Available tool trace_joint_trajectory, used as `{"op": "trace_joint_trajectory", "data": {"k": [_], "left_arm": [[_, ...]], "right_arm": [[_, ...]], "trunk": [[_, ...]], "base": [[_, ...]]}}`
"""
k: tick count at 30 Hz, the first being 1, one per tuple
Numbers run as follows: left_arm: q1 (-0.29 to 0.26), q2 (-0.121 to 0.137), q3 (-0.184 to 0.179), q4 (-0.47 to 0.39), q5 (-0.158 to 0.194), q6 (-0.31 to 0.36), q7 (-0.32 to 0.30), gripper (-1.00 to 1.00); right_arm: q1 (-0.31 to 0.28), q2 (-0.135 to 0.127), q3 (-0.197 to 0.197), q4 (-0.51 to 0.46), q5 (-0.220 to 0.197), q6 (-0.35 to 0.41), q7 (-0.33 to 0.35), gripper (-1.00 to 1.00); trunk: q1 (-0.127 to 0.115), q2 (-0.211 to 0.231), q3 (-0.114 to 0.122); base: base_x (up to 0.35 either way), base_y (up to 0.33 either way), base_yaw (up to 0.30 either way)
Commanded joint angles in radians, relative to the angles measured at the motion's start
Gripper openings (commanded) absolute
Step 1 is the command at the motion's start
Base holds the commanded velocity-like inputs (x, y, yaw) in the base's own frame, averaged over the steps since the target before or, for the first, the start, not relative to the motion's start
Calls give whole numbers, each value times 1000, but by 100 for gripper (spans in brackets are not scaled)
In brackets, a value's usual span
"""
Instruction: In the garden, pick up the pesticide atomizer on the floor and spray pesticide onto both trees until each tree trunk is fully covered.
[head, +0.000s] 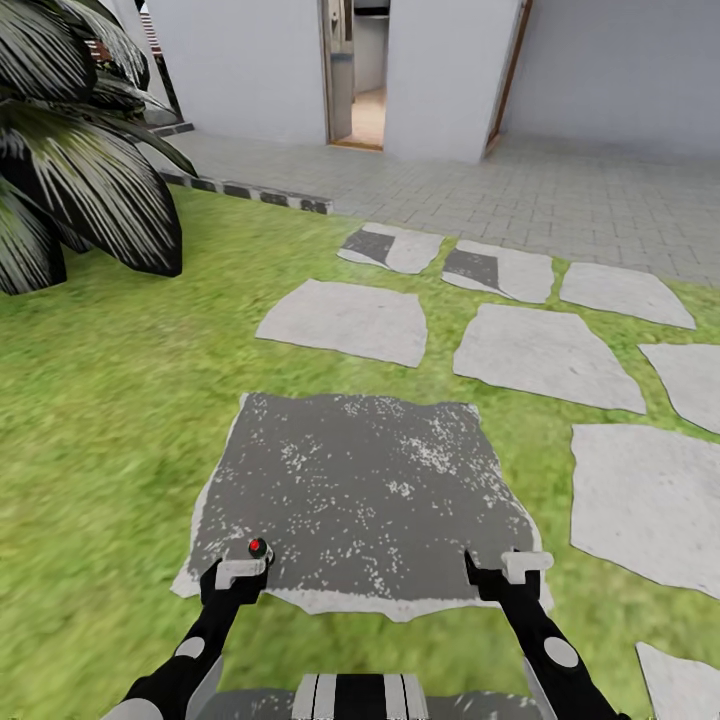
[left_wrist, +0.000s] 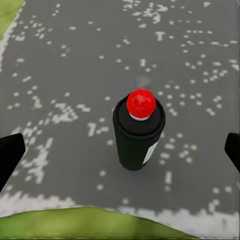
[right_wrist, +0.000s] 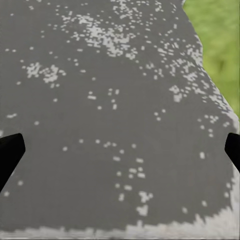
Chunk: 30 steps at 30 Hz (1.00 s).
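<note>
1. Atomizer (left_wrist: 138, 134): a small black can with a round red cap, upright on the dark slab (head: 360, 490) near that slab's near left corner. In the head view it appears as a red dot (head: 257, 547) just beyond the left end effector.
2. Label: a pale patch shows on the can's lower side in the left wrist view; no writing on it can be read.
3. Left end effector (head: 240, 573): fingers apart. In the left wrist view the two dark fingertips (left_wrist: 10, 152) sit at opposite edges, with the atomizer between and ahead of them, untouched.
4. Right end effector (head: 508, 567): fingers apart over the slab's near right part, holding nothing. Its wrist view shows speckled grey stone, a pale rim and grass beyond the slab edge.
5. Slab surface: dark grey with scattered whitish specks and a lighter border along its edges.
6. Surroundings: grass (head: 110, 420) around the slab; pale stepping stones (head: 345, 320) beyond it and to its right; grey paving (head: 560, 195) farther off before a white wall with an open doorway (head: 358, 75).
7. Plant (head: 70, 150): dark broad leaves with pale streaks at the far left, well apart from the slab.
8. Obstruction: nothing lies between the left fingers and the can.
</note>
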<state>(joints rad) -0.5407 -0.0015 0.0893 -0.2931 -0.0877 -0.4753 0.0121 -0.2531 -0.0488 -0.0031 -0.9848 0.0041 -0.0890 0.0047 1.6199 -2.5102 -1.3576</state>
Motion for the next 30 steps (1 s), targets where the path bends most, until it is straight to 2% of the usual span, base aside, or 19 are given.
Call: {"op": "trace_joint_trajectory", "data": {"k": [1,24,30], "left_arm": [[0,0,0,0,0,0,0,100],[0,0,1,0,0,-2,0,100],[0,0,1,0,1,-3,-1,100]], "right_arm": [[0,0,0,0,0,0,0,100],[0,0,0,0,0,0,0,100],[0,0,0,0,0,0,0,100]], "trunk": [[0,0,-5],[11,-6,-130],[11,-6,-138]], "base": [[0,0,0],[0,0,0],[0,0,0]]}}
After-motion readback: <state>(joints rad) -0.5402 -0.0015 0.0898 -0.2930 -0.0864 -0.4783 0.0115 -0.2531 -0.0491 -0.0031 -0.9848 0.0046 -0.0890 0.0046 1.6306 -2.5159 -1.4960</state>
